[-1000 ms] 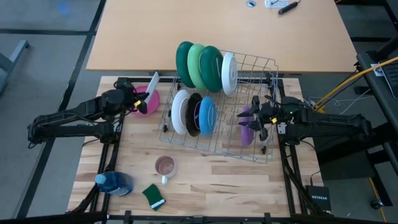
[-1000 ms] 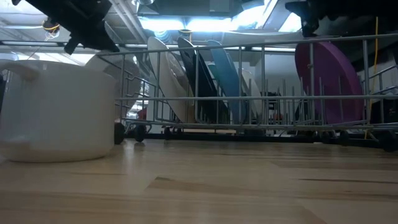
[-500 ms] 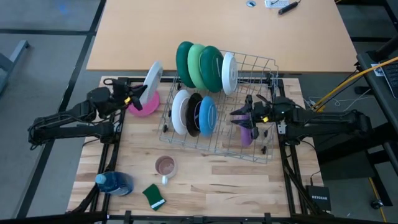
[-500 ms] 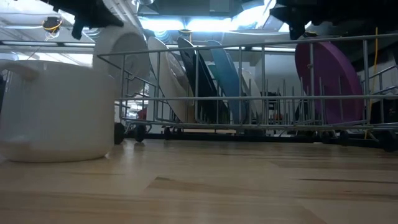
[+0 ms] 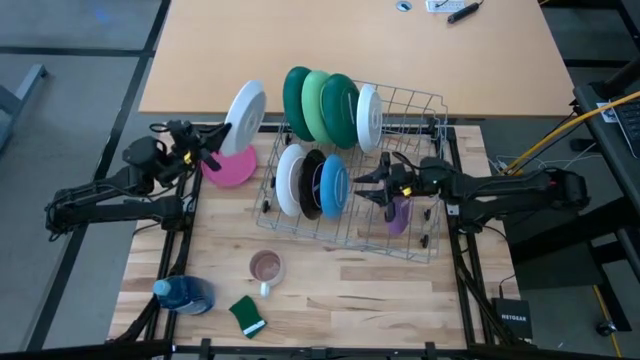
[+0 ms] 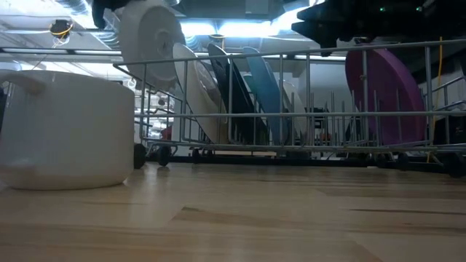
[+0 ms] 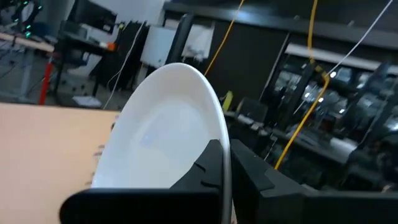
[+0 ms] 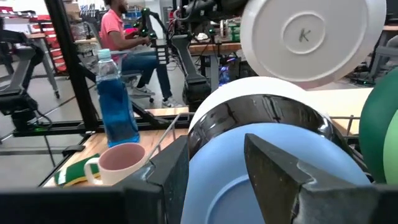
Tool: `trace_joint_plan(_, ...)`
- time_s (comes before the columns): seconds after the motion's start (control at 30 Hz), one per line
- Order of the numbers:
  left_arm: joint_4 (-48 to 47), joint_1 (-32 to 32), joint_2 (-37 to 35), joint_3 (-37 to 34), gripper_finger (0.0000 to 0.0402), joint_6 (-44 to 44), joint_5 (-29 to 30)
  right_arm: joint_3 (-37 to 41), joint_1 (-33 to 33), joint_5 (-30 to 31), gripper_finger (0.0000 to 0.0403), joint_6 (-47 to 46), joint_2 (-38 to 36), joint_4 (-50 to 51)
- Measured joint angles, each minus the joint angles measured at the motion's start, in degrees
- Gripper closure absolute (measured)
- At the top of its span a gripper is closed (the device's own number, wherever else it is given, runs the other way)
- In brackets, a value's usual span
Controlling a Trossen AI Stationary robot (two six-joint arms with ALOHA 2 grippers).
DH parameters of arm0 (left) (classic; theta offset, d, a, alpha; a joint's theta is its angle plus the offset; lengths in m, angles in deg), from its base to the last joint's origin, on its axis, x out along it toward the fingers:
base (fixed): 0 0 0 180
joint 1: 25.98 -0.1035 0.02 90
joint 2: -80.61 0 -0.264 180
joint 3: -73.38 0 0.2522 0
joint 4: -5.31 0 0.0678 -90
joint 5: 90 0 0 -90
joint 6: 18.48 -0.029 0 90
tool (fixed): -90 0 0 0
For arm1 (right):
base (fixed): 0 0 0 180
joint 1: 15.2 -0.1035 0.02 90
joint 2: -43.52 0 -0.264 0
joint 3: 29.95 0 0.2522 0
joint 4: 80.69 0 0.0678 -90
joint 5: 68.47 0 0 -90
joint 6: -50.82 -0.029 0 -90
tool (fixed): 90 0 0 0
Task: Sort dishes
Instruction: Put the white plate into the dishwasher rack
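My left gripper point(image 5: 212, 150) is shut on a white plate point(image 5: 245, 115), raised on edge left of the wire rack point(image 5: 420, 100); its underside point(image 8: 305, 36) faces the rack. A pink plate point(image 5: 232, 170) lies flat on the table below it. Three green plates point(image 5: 320, 105) and a white plate point(image 5: 367, 115) stand in the rack's far row. White, black and blue plates point(image 5: 334, 186) stand in the near row, and a purple plate point(image 5: 399, 215) stands further right. My right gripper point(image 5: 370, 186) is open over the rack, its fingers in front of the blue plate's face point(image 8: 230, 193). My left gripper pinches the white plate's rim point(image 7: 219, 134) at its lower edge, one finger point(image 7: 208, 168) on the hollow face and the other on the back. The fingers come from the table's left, about level. The plate stands upright above them, clear of the table and the rack.
A white mug point(image 5: 265, 267) with pink inside, a blue bottle point(image 5: 185, 293) and a green sponge point(image 5: 247, 315) sit near the table's front. A white cup point(image 6: 65, 131) fills the low view's left. A person in a pink shirt point(image 8: 121, 31) sits beyond the table.
My left gripper has risen and tipped upward, lifting the white plate off the pink plate and swinging it upright beside the rack's left end. My right gripper, open throughout, has moved toward the table's left over the rack, from the purple plate to the blue plate.
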Motion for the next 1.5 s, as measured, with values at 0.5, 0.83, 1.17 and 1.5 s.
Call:
trace_joint_plan(0.5, 9.97, 0.02, 0.10, 0.09, 0.0401, 0.18, -7.29, -0.42, 0.00, 11.61, 0.0242, 0.07, 5.83, -18.82)
trace_joint_plan(0.83, 6.78, 0.01, 1.63, 0.11, 0.0401, 1.73, -7.27, -5.00, 0.00, 11.01, 0.0242, 0.05, 10.21, -18.08)
trace_joint_plan(1.17, -9.44, 0.00, 6.06, 0.11, 0.0401, 7.89, -5.58, -5.33, 0.00, 10.99, 0.0242, -0.46, 13.43, -15.12)
trace_joint_plan(1.5, -25.00, 0.00, 11.76, 0.09, 0.0401, 12.88, -1.42, -5.33, 0.00, 10.96, 0.0242, -0.52, 13.43, -14.60)
